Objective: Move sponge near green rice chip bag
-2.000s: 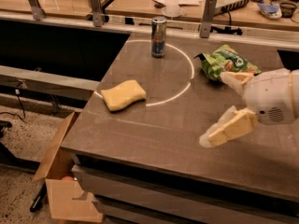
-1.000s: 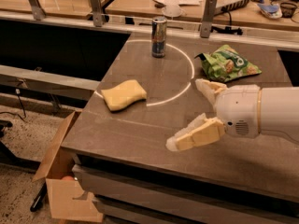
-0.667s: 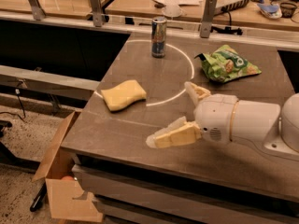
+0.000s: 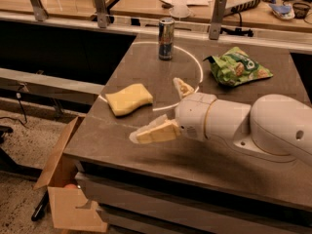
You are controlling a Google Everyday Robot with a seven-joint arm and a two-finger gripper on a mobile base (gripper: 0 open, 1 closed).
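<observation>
Expecting light, squashy foam, you should pinch the sponge [image 4: 129, 99] across its narrow waist with the gripper [image 4: 157, 110], jaws apart just beside it over the worktop [image 4: 146, 165].

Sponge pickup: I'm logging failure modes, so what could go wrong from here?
The open gripper sits right of the sponge, which lies near the table edge; a nudge might push it off toward the cardboard box.
The upright can stands close to the route to the green rice chip bag; the arm could tip it.
</observation>
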